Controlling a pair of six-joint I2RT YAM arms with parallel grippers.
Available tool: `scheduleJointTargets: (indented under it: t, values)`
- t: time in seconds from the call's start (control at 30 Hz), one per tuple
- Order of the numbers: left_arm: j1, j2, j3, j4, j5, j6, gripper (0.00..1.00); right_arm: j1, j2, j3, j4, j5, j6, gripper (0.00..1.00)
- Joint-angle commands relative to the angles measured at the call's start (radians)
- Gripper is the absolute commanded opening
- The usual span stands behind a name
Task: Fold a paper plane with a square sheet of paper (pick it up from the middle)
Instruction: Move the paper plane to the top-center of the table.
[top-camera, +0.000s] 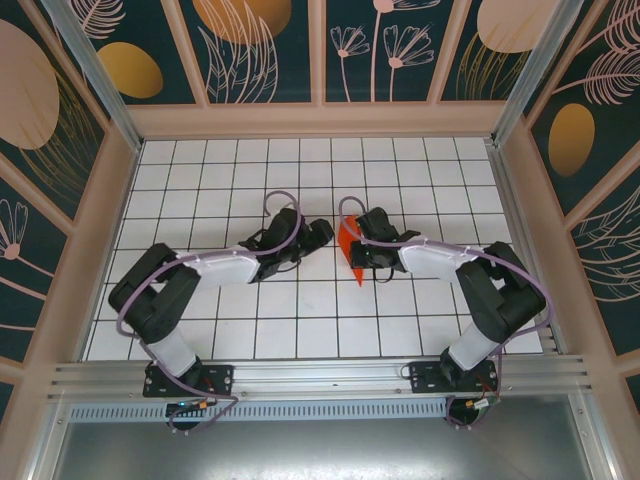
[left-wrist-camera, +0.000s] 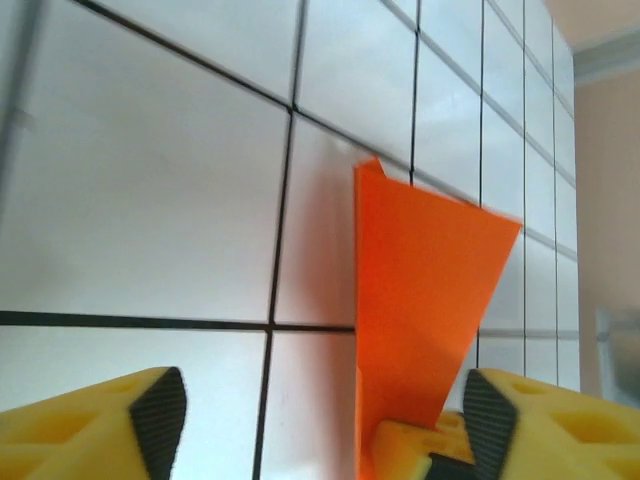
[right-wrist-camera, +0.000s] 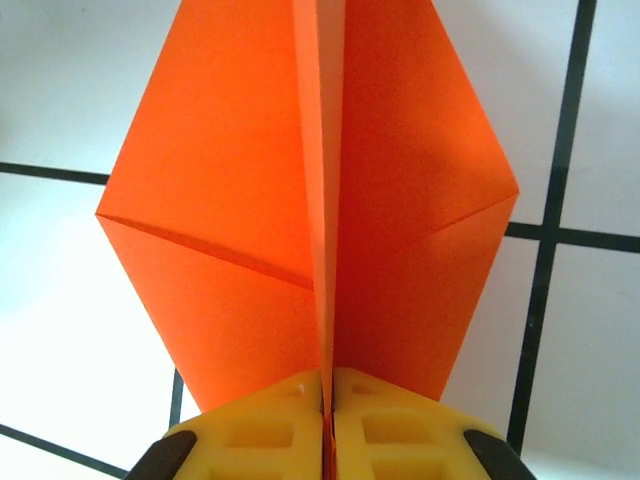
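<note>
Late fold stage: right claw (right-wrist-camera: 327, 395) clenched on the paper plane (right-wrist-camera: 250, 200) along its centre crease, left claw (left-wrist-camera: 325, 425) released just beside it. Next, prob. needs wings creased down.

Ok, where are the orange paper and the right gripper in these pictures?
orange paper (right-wrist-camera: 220, 210): right wrist view, on its left folded flap.
right gripper (right-wrist-camera: 327, 388): right wrist view, midway between its closed fingertips.

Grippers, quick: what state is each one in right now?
Left gripper: open, fingers wide apart, gripping nothing.
Right gripper: shut on the centre crease of the paper plane.
</note>
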Motion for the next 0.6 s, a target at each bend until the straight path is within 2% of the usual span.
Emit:
scheduleJointTargets:
  t: [0.0, 0.17, 0.57]
  values:
    - [0.018, -0.054, -0.034, -0.153, -0.147, 0.001, 0.85, 0.005, 0.030, 0.039, -0.040, 0.049, 0.017, 0.12]
    - [0.030, -0.100, -0.071, -0.213, -0.214, -0.016, 0.98, 0.005, 0.072, 0.063, -0.049, 0.050, 0.021, 0.15]
    - [0.037, -0.154, -0.107, -0.274, -0.269, -0.018, 0.99, 0.007, 0.142, 0.068, -0.042, 0.050, 0.050, 0.17]
